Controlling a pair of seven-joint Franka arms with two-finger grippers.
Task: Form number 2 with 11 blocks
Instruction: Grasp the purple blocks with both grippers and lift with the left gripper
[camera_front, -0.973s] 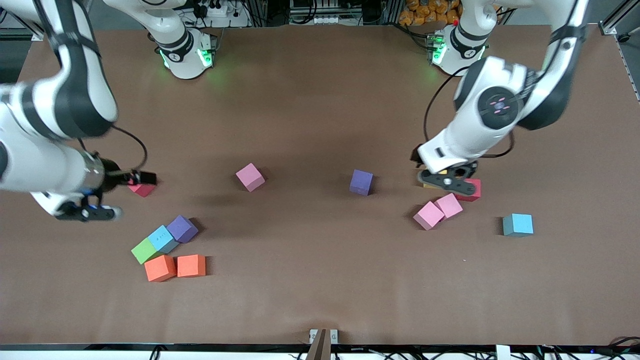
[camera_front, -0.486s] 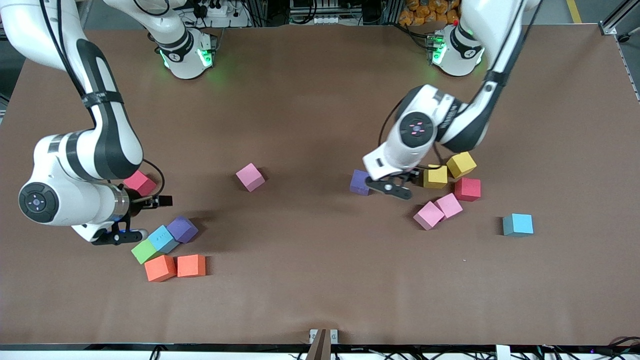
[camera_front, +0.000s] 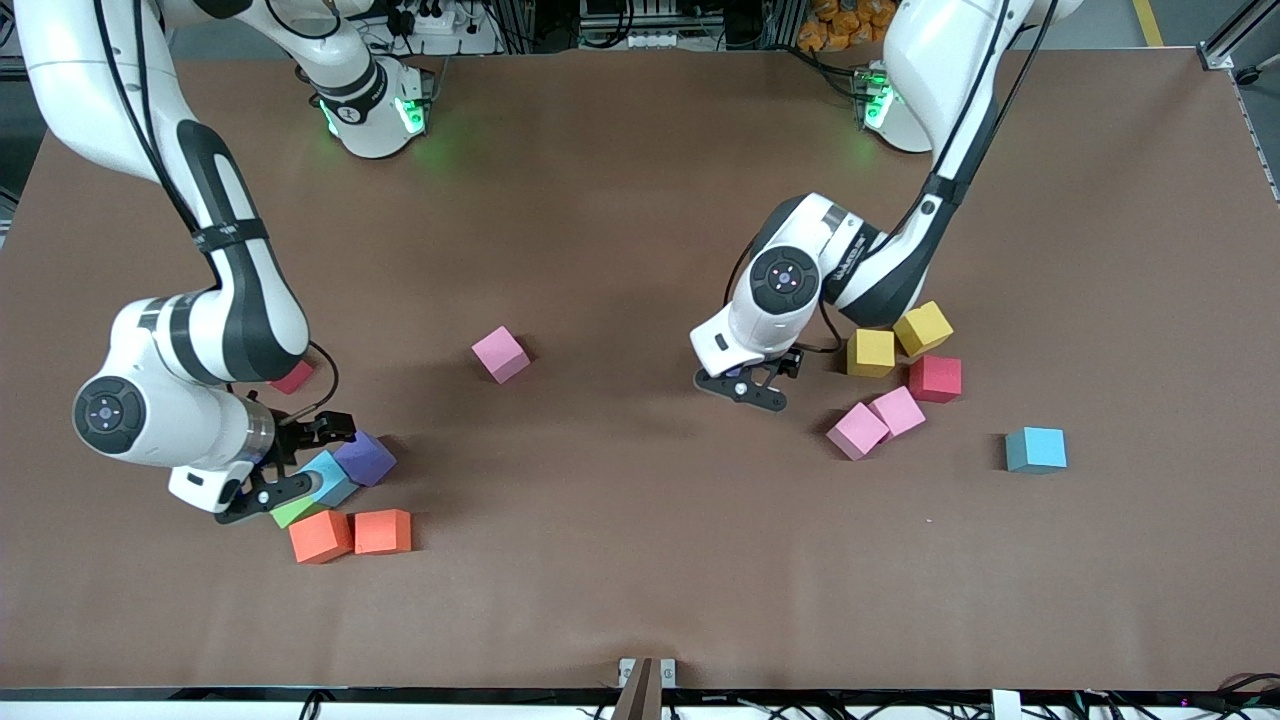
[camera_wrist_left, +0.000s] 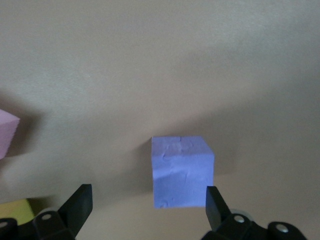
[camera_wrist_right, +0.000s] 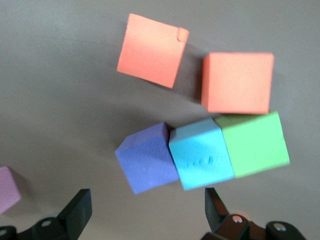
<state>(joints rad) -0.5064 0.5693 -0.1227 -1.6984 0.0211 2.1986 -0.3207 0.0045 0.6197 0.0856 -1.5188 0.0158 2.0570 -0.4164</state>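
The left gripper (camera_front: 745, 385) hangs low over a purple foam cube (camera_wrist_left: 182, 171), its fingers (camera_wrist_left: 216, 202) spread wide with the cube below and ahead of them and not gripped. In the front view that cube is hidden under the gripper.

Taking this purple foam cube as the landmark: toward the left arm's end of the brown tabletop (camera_front: 640, 600) lie two yellow foam cubes (camera_front: 871, 352) touching each other, a red foam cube (camera_front: 936, 378) just beside them, two pink foam cubes (camera_front: 858, 430) touching and nearer the front camera, and a light blue foam cube (camera_front: 1036, 449) well apart. Toward the right arm's end sits a lone pink foam cube (camera_front: 500, 354).

The right gripper (camera_front: 292, 462) is over a cluster much nearer the right arm's end, fingers (camera_wrist_right: 77, 212) wide and empty. There a second purple foam cube (camera_wrist_right: 147, 157), a light blue foam cube with marks (camera_wrist_right: 201, 154) and a green foam cube (camera_wrist_right: 254, 144) touch in a row, with two orange foam cubes (camera_wrist_right: 237, 82) just beside them. Another red foam cube (camera_front: 293, 377) peeks out under the right arm. No digit is formed yet.
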